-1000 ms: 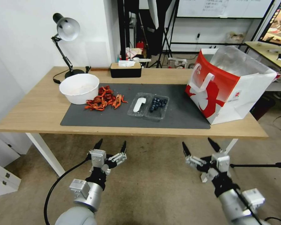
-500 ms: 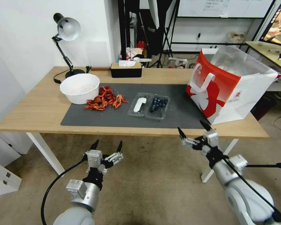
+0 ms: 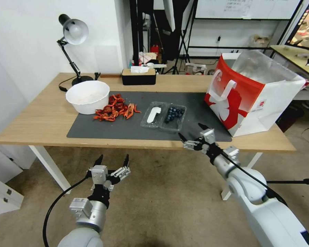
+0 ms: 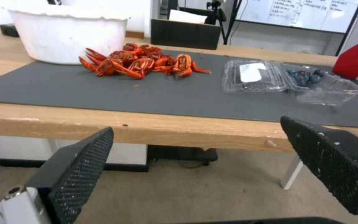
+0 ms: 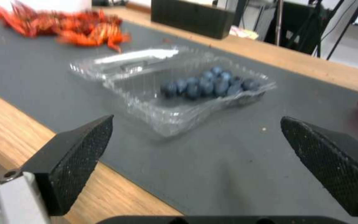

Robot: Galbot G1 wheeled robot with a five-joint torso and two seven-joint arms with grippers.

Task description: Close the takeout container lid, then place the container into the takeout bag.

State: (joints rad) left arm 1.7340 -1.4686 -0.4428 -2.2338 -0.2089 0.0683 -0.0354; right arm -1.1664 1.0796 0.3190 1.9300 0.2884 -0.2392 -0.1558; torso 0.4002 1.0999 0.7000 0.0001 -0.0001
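Note:
The clear takeout container (image 3: 172, 117) (image 4: 315, 84) (image 5: 195, 90) lies open and flat on the dark mat, blueberries in its right half. Its lid (image 3: 153, 115) (image 4: 251, 74) (image 5: 125, 60), with a white oblong sticker, lies flat to the left of the berry half. The red-and-white takeout bag (image 3: 254, 91) stands open at the table's right end. My right gripper (image 3: 191, 133) is open over the table's front edge, just in front of the berry half and not touching it. My left gripper (image 3: 112, 159) hangs open in front of the table's front edge, holding nothing.
A white bowl (image 3: 87, 96) (image 4: 65, 34) and a pile of red crayfish (image 3: 115, 107) (image 4: 139, 60) sit on the mat's (image 3: 103, 127) left part. A black tissue box (image 3: 138, 76) and a desk lamp (image 3: 72, 44) stand at the table's back. Floor lies below the front edge.
My right gripper has come down a little and moved forward and left to the front edge near the container. The left gripper has sunk slightly.

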